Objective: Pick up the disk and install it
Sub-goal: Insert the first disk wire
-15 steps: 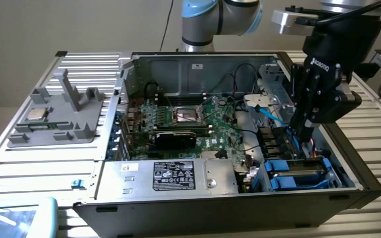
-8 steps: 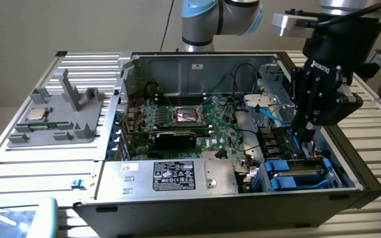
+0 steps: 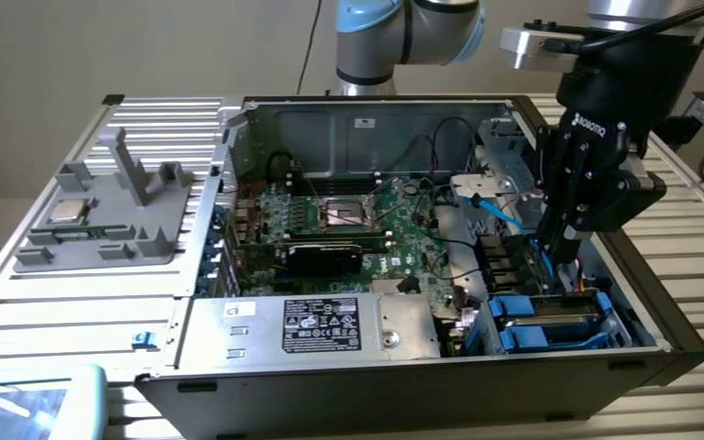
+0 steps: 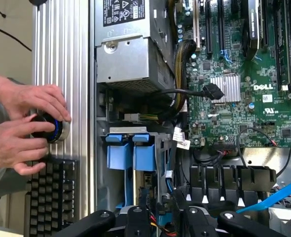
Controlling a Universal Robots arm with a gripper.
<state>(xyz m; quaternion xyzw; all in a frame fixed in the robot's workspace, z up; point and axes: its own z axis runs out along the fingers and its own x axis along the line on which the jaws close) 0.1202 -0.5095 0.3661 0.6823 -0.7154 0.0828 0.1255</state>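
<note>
Disk [image 3: 550,323] with its bright blue bracket sits low in the drive bay at the front corner of the open computer case [image 3: 645,302], beside the silver power supply [image 3: 315,325]. Judging by this, installation is nearly done; seating it fully calls for careful downward pressure. Black gripper [image 3: 556,261] hangs just above the disk; its fingers are partly open

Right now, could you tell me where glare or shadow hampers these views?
Exterior view: even light, with the drive bay around the blue bracket shaded by the pincer above it. Wrist view: bright sheen on the silver box, a dark cavity beneath it, and the blue tabs clearly lit.
</note>
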